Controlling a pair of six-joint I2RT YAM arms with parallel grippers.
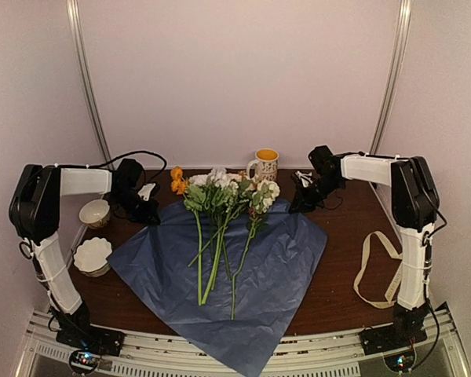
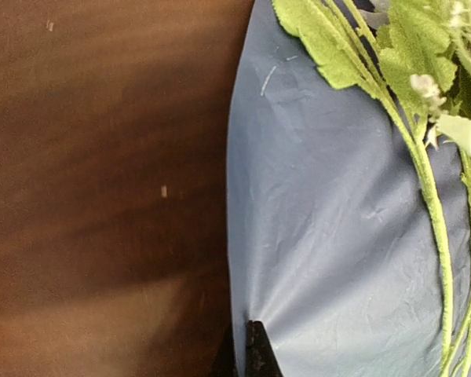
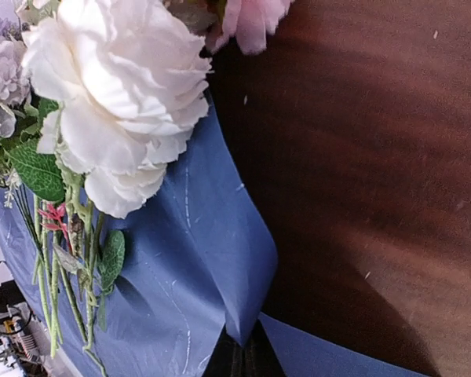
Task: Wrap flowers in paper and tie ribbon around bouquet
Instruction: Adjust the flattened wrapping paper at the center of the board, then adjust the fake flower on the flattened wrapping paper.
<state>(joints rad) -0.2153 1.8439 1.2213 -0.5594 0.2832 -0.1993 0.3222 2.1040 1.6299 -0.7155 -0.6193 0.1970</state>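
The flowers [image 1: 224,206] lie on the blue paper [image 1: 251,275] in the middle of the table, heads to the far side and stems toward me. My left gripper [image 1: 151,212] is shut on the paper's far left edge [image 2: 337,236]; its dark tips [image 2: 250,352] pinch the sheet, and creases fan out from them beside the green stems [image 2: 432,188]. My right gripper [image 1: 302,204] is shut on the paper's far right corner, where a fold of paper [image 3: 220,259] rises from the jaws [image 3: 247,355] next to a white bloom [image 3: 118,102]. The cream ribbon [image 1: 377,267] lies looped at the right.
A yellow-filled mug [image 1: 265,163] stands behind the flower heads. Two pale bowls [image 1: 94,212] [image 1: 92,255] sit at the left edge by the left arm. An orange flower [image 1: 177,181] lies off the paper's far left. The paper's near corner overhangs the table's front edge.
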